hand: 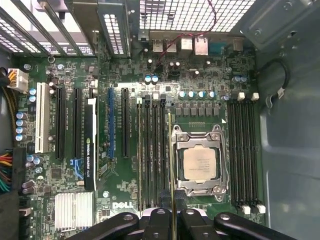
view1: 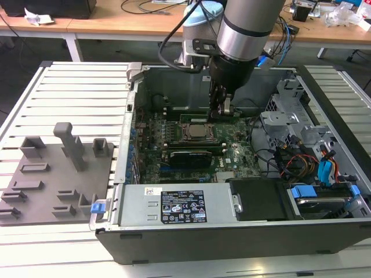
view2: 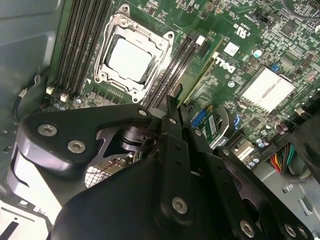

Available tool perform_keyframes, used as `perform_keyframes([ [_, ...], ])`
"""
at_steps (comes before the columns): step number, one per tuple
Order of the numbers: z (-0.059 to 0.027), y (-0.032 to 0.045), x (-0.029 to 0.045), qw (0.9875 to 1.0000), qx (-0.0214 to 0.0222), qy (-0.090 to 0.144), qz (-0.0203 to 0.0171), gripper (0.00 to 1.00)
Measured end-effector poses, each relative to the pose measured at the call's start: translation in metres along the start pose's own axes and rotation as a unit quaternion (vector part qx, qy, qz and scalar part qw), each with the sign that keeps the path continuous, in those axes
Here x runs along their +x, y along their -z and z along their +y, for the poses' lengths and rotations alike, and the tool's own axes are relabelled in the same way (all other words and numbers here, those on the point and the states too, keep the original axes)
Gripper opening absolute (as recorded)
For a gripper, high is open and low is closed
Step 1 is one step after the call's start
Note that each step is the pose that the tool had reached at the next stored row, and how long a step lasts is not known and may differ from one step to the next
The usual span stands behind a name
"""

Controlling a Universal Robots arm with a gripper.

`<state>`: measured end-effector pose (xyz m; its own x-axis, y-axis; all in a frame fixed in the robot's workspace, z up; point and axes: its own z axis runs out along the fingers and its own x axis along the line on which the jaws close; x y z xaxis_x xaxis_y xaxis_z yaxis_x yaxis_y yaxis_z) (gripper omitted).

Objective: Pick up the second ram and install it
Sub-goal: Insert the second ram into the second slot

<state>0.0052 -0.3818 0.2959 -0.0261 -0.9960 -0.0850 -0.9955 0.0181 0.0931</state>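
Install step: your gripper (hand: pixel 172 220) pinches second ram (hand: pixel 170 165) edge-on over slot beside CPU socket (hand: pixel 200 162); needs straight, aligned seating.

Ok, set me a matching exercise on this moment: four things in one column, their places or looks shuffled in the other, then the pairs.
Things:
1. second ram
2. CPU socket
3. grey holder tray
4. heatsink

Places or looks:
A. outside the computer case, at the exterior view's left
B. silver fins
C. on edge in the tool
D. between two banks of black slots

Pairs: 1-C, 2-D, 3-A, 4-B
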Motion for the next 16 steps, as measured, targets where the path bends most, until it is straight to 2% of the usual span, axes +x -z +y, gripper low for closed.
perform_keyframes([
  [10,0.0002,-0.0075,0.0007,1.0000,0.0000,0.000,0.0000,0.14],
  [16,0.0068,-0.0171,0.0025,1.0000,0.0000,0.000,0.0000,0.14],
])
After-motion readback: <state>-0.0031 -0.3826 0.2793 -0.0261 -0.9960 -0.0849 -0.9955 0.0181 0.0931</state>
